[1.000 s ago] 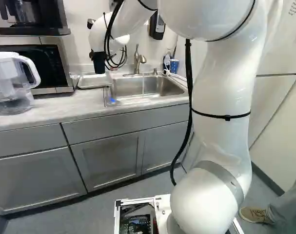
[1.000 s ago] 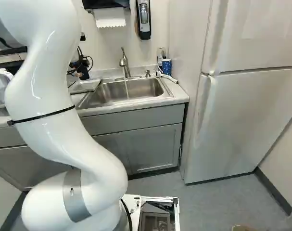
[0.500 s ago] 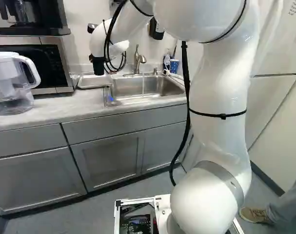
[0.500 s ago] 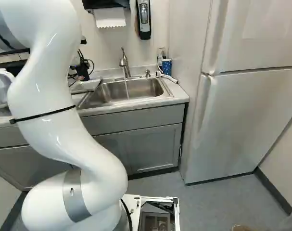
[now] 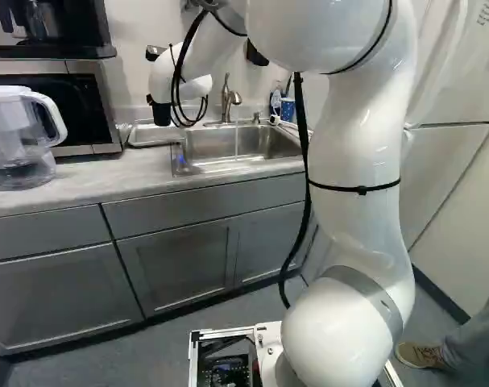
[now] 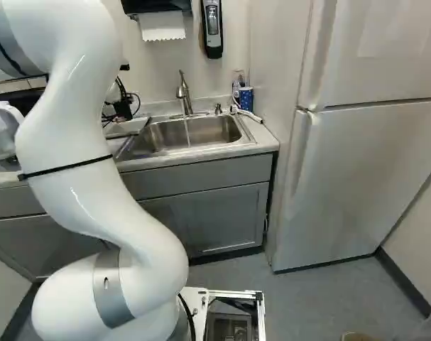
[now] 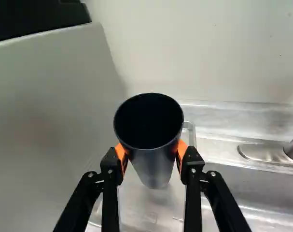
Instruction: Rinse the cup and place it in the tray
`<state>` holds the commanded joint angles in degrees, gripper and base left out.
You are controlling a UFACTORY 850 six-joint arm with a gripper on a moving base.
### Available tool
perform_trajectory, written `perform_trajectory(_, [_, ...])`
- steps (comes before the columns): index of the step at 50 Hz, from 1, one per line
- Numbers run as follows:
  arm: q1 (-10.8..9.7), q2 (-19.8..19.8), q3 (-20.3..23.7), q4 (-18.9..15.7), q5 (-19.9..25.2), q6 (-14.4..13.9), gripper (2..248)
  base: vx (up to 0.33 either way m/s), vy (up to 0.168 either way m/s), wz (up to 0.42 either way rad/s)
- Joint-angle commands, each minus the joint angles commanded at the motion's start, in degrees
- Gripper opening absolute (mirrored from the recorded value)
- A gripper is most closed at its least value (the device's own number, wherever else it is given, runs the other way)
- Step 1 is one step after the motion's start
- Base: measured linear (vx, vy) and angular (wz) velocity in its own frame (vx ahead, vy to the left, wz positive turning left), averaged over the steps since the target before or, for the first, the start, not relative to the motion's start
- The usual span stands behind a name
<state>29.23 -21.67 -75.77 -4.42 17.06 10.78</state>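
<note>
Standing right of the middle in the left base view, the white arm (image 5: 357, 145) is reaching toward the counter (image 5: 131, 173). Its gripper (image 5: 161, 113), showing as a black part, is hanging near the tray (image 5: 154, 135), left of the sink (image 5: 252, 143). A thin stream of water (image 5: 236, 143) is running below the faucet (image 5: 226, 100). A pitcher (image 5: 18, 137) is standing near the microwave (image 5: 79, 105).

In the right base view, the arm is covering much of the left side. A blue cup (image 6: 246, 99) is standing in the corner behind the sink, and the refrigerator (image 6: 364, 163) is standing to the right of the counter.

In the wrist view, the jaws are clamping the dark cup (image 7: 153, 166) from both sides, the orange pads (image 7: 182, 149) pressing its wall. The cup is showing its open mouth to the camera. Part of the tray is appearing beyond and below it; the height between them is not discernible.
</note>
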Motion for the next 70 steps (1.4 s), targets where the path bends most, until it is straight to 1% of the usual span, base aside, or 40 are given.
perform_trajectory(5, [0.00, -0.35, 0.19, 0.18, 0.99, 0.00, 121, 0.000, 0.000, 0.000])
perform_trajectory(41, [0.00, -3.14, 1.29, 0.18, 0.99, 0.00, 121, 0.000, 0.000, 0.000])
perform_trajectory(47, [0.00, -3.14, 1.29, 0.18, 0.99, 0.00, 121, 0.000, 0.000, 0.000])
perform_trajectory(48, [0.00, -3.14, 1.29, 0.18, 0.99, 0.00, 136, 0.000, 0.000, 0.000])
perform_trajectory(52, [0.00, -3.14, 1.29, 0.18, 0.99, 0.00, 136, 0.000, 0.000, 0.000])
perform_trajectory(53, [0.00, -3.14, 1.29, 0.18, 0.99, 0.00, 169, 0.000, 0.000, 0.000])
perform_trajectory(57, [0.00, -3.14, 1.29, 0.18, 0.99, 0.00, 169, 0.000, 0.000, 0.000])
perform_trajectory(58, [0.00, -3.14, 1.29, 0.18, 0.99, 0.00, 204, 0.000, 0.000, 0.000])
perform_trajectory(62, [0.00, -3.14, 1.29, 0.18, 0.99, 0.00, 204, 0.000, 0.000, 0.000])
perform_trajectory(63, [0.00, -3.14, 1.29, 0.18, 0.99, 0.00, 240, 0.000, 0.000, 0.000])
perform_trajectory(68, [0.00, -3.14, 1.29, 0.18, 0.99, 0.00, 240, 0.000, 0.000, 0.000])
perform_trajectory(69, [0.00, -3.14, 1.29, 0.18, 0.99, 0.00, 247, 0.000, 0.000, 0.000])
perform_trajectory(70, [0.00, -3.14, 1.29, 0.18, 0.99, 0.00, 247, 0.000, 0.000, 0.000])
